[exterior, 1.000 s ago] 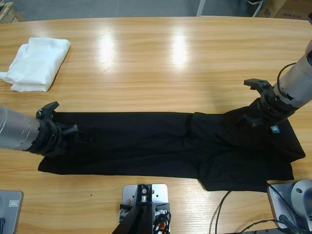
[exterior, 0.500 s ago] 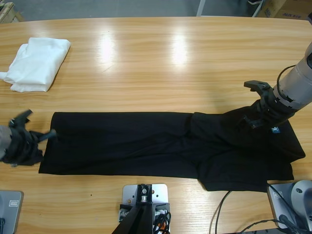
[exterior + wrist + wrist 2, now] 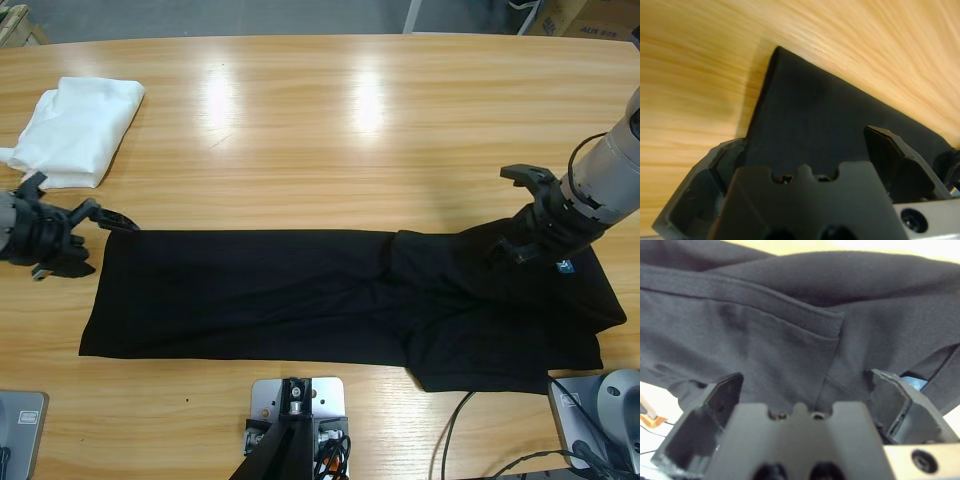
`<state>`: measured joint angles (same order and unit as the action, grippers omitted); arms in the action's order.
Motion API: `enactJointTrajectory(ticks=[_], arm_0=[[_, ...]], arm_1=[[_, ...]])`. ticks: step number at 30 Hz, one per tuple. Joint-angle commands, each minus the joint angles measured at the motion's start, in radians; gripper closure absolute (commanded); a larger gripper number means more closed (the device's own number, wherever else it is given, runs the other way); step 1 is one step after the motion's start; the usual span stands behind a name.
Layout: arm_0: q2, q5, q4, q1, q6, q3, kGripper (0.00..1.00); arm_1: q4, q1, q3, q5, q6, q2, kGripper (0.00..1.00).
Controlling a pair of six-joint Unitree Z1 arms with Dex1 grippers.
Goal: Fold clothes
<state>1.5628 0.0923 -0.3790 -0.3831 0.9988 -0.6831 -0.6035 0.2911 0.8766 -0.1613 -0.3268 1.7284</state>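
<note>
Lying flat along the near half of the wooden table [image 3: 330, 120], the black polo shirt [image 3: 300, 300] is folded into a long band running left to right, with a bulkier, layered portion at its right end. A small blue tag [image 3: 565, 265] shows on that right portion.

Left gripper [image 3: 75, 225]: at the shirt's upper left corner, jaws spread apart, nothing between them. In the left wrist view the left gripper [image 3: 805, 160] frames the pointed corner of the shirt [image 3: 830, 120], which lies on bare wood; the jaw tips sit either side of the fabric without clamping it.

Right gripper [image 3: 520, 215]: over the raised fabric at the shirt's upper right, jaws apart. In the right wrist view the right gripper [image 3: 805, 390] looks onto overlapping layers and a stitched hem of the shirt [image 3: 790, 315]; no fabric is pinched.

A white folded garment [image 3: 75, 130] lies at the far left of the table, well apart from the shirt.

No containers on the table.
</note>
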Motion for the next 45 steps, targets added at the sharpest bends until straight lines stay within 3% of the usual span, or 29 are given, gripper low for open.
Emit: enactJointTrajectory(ticks=[1, 6, 10, 19, 21, 24, 25, 27, 29, 31, 32, 33, 45], arm_0=[[0.072, 0.048, 0.017, 0.007, -0.001, 0.015, 0.289], [0.059, 0.031, 0.010, 0.007, -0.022, 0.042, 0.278], [0.036, 0.021, 0.004, 0.007, -0.035, 0.031, 0.125], [0.101, -0.014, -0.012, 0.000, -0.134, 0.020, 0.131], [0.100, -0.013, -0.005, 0.000, -0.128, 0.018, 0.191], [0.068, -0.013, -0.004, 0.000, -0.121, 0.007, 0.510], [0.062, -0.013, -0.005, 0.000, -0.121, 0.006, 0.575], [0.058, -0.012, -0.010, 0.000, -0.118, 0.011, 0.613], [0.053, -0.013, -0.015, 0.000, -0.118, 0.019, 0.750], [0.051, -0.014, -0.024, 0.000, -0.118, 0.022, 0.759], [0.053, -0.016, -0.026, 0.000, -0.118, 0.022, 0.812], [0.053, -0.021, -0.026, 0.000, -0.118, 0.022, 0.989], [-0.005, -0.166, -0.048, 0.000, -0.098, 0.006, 1.000]], arm_1=[[0.020, 0.013, -0.026, -0.019, -0.018, 0.034, 0.004], [0.021, 0.015, -0.030, -0.021, -0.018, 0.039, 0.004], [0.027, 0.021, -0.037, -0.021, -0.018, 0.046, 0.004], [0.035, 0.025, -0.048, -0.021, -0.018, 0.053, 0.004], [0.035, 0.025, -0.048, -0.021, -0.018, 0.051, 0.004], [0.037, 0.025, -0.048, -0.021, -0.020, 0.053, 0.004], [0.038, 0.025, -0.047, -0.021, -0.020, 0.055, 0.004], [0.039, 0.025, -0.047, -0.021, -0.020, 0.057, 0.004], [0.040, 0.025, -0.047, -0.021, -0.020, 0.058, 0.004], [0.042, 0.025, -0.047, -0.021, -0.020, 0.061, 0.004], [0.042, 0.025, -0.047, -0.021, -0.020, 0.062, 0.004], [0.043, 0.025, -0.047, -0.021, -0.020, 0.065, 0.004], [0.056, 0.046, -0.050, -0.024, -0.020, 0.099, 0.004]])
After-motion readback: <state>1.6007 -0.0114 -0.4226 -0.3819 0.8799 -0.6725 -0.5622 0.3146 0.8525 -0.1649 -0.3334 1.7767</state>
